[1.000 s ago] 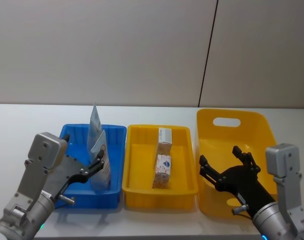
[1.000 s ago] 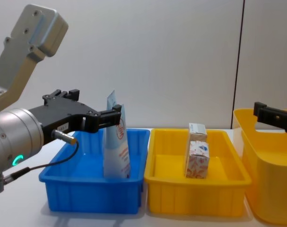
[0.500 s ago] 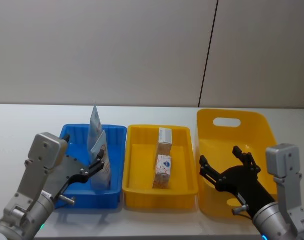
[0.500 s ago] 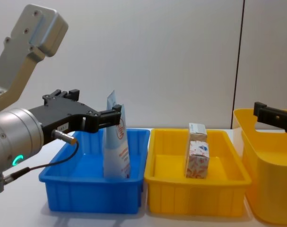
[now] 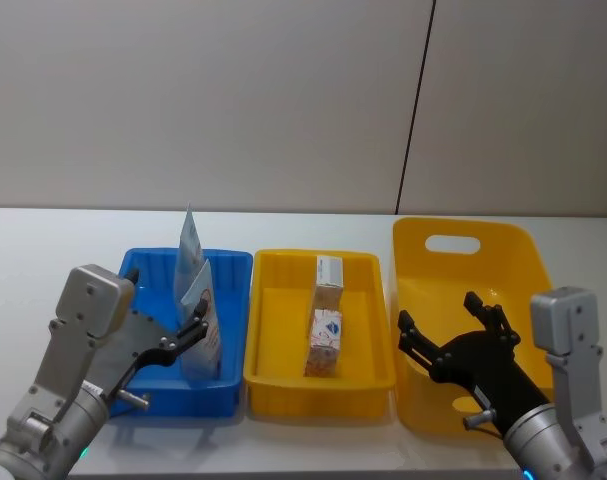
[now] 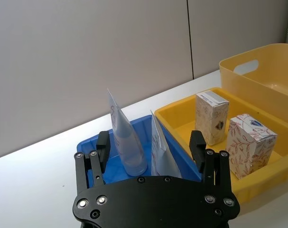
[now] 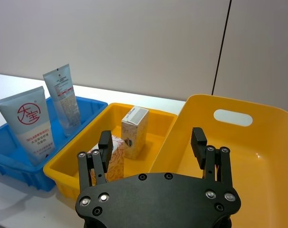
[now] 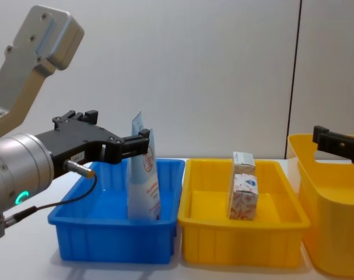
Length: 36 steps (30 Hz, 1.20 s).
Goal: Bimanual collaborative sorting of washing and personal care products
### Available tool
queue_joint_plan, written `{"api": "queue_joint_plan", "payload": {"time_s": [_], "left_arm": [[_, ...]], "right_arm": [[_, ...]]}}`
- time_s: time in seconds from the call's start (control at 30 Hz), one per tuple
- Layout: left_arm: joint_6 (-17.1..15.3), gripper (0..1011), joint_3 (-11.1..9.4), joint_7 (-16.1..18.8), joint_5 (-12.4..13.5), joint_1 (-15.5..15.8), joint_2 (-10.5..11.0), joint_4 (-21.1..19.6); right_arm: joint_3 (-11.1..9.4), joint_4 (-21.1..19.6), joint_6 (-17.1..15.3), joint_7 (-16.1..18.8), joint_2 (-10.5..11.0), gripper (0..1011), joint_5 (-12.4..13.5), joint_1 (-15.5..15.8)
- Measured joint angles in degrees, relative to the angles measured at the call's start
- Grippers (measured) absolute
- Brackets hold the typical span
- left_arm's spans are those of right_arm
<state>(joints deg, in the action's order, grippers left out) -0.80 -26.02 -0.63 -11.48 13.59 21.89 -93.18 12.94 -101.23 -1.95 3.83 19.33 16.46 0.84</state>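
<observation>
Standing in the blue bin (image 5: 183,402), lower left, the red-logo tube (image 5: 203,350) is right at the wide-open left jaws' tips; right jaws wide, empty.

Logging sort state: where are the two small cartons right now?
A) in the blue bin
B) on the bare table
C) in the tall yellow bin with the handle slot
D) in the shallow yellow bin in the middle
D: the printed carton and the beige carton both stand in the middle yellow bin; the blue bin holds only the two tubes.
</observation>
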Motion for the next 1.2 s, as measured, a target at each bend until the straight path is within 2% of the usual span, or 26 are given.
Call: {"api": "queue_joint_plan", "payload": {"time_s": [0.67, 0.87, 1.2], "left_arm": [[0.0, 1001, 0.05, -0.28, -0.13, -0.02, -0.03, 0.02], [-0.05, 1001, 0.42, -2.01, -1.74, -0.36, -0.03, 0.03], [-2.16, 1001, 1.67, -4.44, -5.66, -2.87, 0.21, -1.87]], "right_arm": [[0.0, 0.0, 0.0, 0.0, 0.0, 1003, 0.0, 0.0], [0.0, 0.0, 0.0, 0.0, 0.0, 1003, 0.0, 0.0], [0.0, 0.0, 0.0, 0.0, 0.0, 1003, 0.0, 0.0]]}}
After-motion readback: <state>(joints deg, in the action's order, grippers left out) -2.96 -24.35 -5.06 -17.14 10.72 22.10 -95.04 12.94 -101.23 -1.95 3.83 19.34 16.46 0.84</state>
